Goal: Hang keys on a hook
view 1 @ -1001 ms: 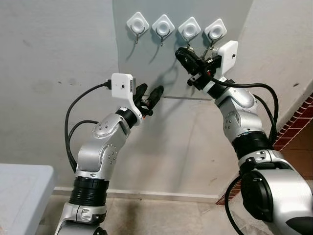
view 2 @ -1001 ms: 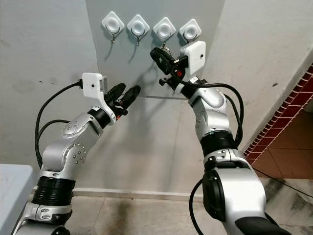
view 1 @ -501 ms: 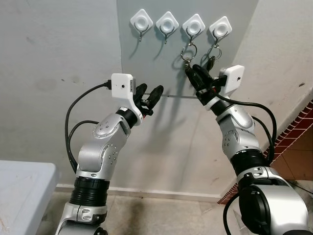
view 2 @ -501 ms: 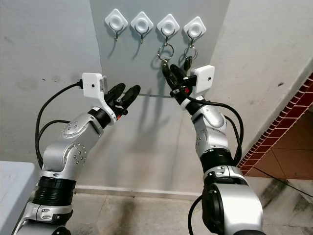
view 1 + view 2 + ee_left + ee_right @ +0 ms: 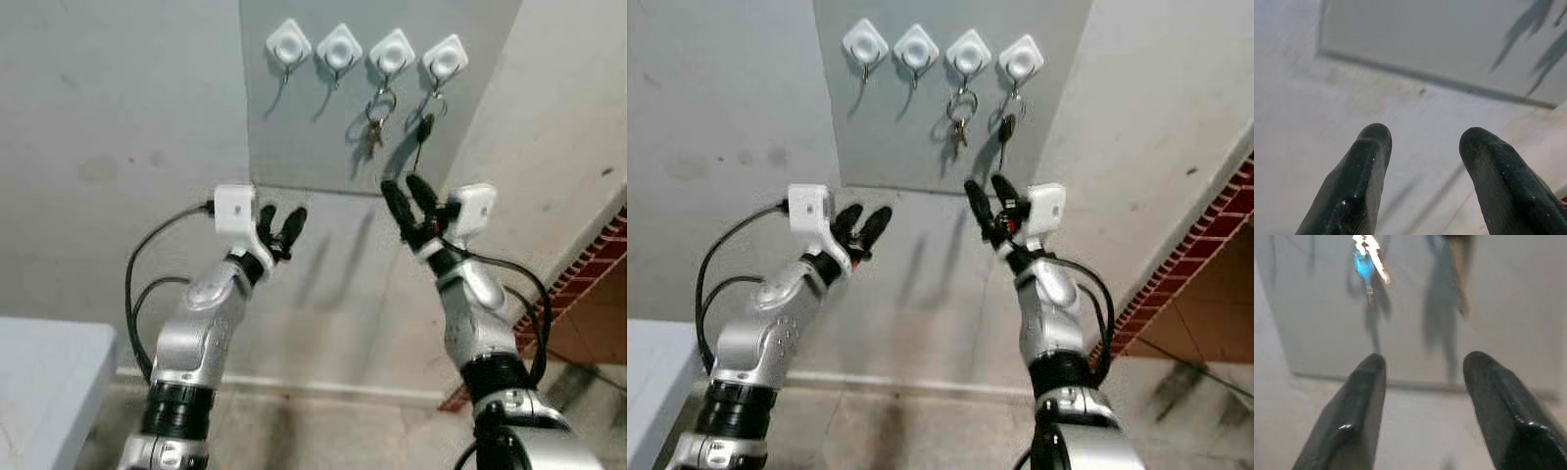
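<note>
Four white hooks [image 5: 364, 47] sit in a row on a grey wall panel [image 5: 313, 137]. A bunch of keys [image 5: 374, 129] hangs by its ring from the third hook, and in the right wrist view the bunch of keys [image 5: 1367, 264] looks blurred. A single dark key [image 5: 423, 132] hangs from the fourth hook. My right gripper [image 5: 409, 198] is open and empty, below the hanging keys and apart from them. My left gripper [image 5: 280, 221] is open too, lower left, below the panel's bottom edge; its fingers [image 5: 1359, 181] point at the bare wall.
The two left hooks [image 5: 313, 45] are bare. A grey table corner [image 5: 44, 382] shows at the lower left. Red brick edging [image 5: 588, 274] runs along the right by the floor.
My right gripper has dropped down and away from the hooks, leaving the bunch of keys hanging on the third hook. My left arm has sunk a little. The camera has barely moved.
</note>
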Robot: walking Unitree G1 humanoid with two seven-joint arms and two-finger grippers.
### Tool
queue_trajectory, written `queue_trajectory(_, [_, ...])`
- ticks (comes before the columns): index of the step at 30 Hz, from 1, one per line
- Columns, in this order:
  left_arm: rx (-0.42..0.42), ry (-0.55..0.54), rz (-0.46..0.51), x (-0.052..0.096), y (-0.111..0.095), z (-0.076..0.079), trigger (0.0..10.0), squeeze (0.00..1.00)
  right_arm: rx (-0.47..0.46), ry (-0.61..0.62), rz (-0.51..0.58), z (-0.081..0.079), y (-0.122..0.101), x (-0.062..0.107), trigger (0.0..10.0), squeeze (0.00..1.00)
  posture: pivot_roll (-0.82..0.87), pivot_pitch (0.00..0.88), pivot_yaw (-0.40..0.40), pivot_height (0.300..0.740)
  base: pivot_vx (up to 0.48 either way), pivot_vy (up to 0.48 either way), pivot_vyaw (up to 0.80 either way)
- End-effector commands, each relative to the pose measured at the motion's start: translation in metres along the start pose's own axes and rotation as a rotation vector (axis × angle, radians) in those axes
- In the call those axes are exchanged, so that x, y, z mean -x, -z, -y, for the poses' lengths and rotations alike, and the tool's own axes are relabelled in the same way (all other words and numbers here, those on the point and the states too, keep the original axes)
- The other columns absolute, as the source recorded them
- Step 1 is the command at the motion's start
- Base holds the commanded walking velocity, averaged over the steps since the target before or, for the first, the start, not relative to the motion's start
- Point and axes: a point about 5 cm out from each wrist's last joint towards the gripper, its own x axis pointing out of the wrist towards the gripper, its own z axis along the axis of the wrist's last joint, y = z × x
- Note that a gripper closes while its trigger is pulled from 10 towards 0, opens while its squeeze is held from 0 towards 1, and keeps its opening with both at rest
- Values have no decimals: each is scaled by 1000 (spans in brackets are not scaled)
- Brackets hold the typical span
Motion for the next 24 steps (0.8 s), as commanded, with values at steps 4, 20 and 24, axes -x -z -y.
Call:
queue_trajectory(4, [-34,-67,-26,8,19,-14,10000,0,20,106,-36,6,11,29,10000,1000,33,36,-6,740,0,0,0])
queue_trajectory(20, [89,-96,-100,21,63,-31,10000,0,-53,271,-161,-18,45,92,10000,1000,0,0,35,740,0,0,0])
queue_trajectory(24, [87,-98,-99,20,65,-33,10000,0,-38,284,-184,-20,48,97,10000,1000,-7,0,50,740,0,0,0])
